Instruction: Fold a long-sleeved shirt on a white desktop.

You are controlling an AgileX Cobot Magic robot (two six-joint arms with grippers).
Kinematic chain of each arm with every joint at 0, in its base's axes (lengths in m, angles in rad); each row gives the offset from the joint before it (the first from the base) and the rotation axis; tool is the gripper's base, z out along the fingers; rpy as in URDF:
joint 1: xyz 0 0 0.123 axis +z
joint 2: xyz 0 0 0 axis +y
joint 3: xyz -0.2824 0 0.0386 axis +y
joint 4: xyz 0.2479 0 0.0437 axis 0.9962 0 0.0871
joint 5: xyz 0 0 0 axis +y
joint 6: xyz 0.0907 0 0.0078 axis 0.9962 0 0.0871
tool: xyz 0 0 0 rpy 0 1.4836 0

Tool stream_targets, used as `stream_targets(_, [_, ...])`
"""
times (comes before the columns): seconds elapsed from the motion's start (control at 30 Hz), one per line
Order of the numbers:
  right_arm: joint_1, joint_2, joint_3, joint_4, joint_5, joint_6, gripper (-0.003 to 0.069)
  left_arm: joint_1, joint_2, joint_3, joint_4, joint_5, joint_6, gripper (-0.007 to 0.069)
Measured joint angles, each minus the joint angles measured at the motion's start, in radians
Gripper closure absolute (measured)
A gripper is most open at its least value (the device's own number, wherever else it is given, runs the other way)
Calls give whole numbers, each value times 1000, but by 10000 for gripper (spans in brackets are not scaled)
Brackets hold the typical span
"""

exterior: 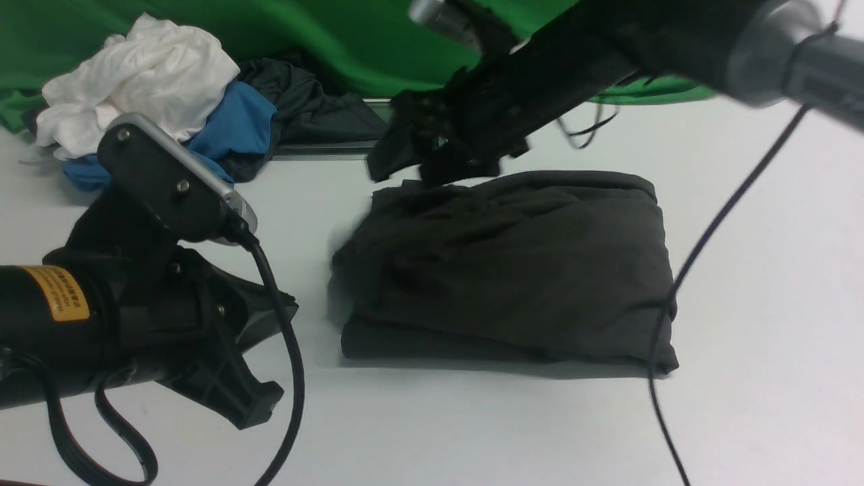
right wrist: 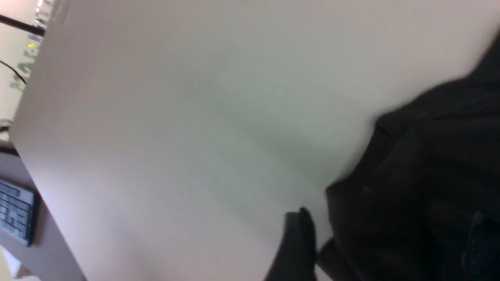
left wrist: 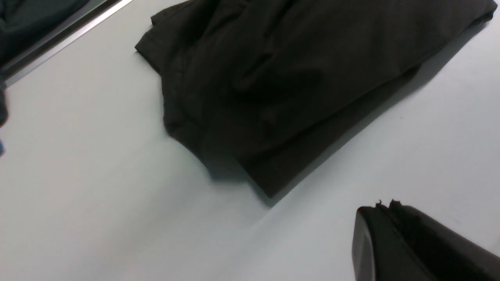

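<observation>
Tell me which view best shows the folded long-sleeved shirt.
The front view: the whole long-sleeved shirt lies folded as a rectangle. The left wrist view shows one end and its layered edges; the right wrist view shows only a blurred dark corner.

The matte black left arm (exterior: 101, 297) bears a yellow printed label (exterior: 61, 291), a screw-studded silver-edged black camera housing (exterior: 169, 179) and looping black cable (exterior: 283, 351). The black right arm (exterior: 540, 74) has a grey cylindrical joint (exterior: 769, 47).

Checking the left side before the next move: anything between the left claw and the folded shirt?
Nothing visible. Only bare white desktop lies between the shut left claw and the folded black soft-knit shirt. The pile of white and blue garments sits farther back, off that line.
</observation>
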Motion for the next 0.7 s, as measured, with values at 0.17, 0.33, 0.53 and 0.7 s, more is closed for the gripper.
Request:
stream_targets(0.17, [-72, -101, 10, -439, 123, 129, 295, 0, 0, 0, 4, 0, 0, 605])
stream_targets(0.33, [-114, -126, 125, -788, 144, 310, 361, 0, 0, 0, 6, -1, 0, 605])
stream_targets(0.53, [-181, -82, 326, -689, -121, 305, 374, 0, 0, 0, 25, -28, 0, 605])
stream_targets(0.7, [-188, -1, 340, -640, -338, 269, 374, 0, 0, 0, 46, -61, 0, 605])
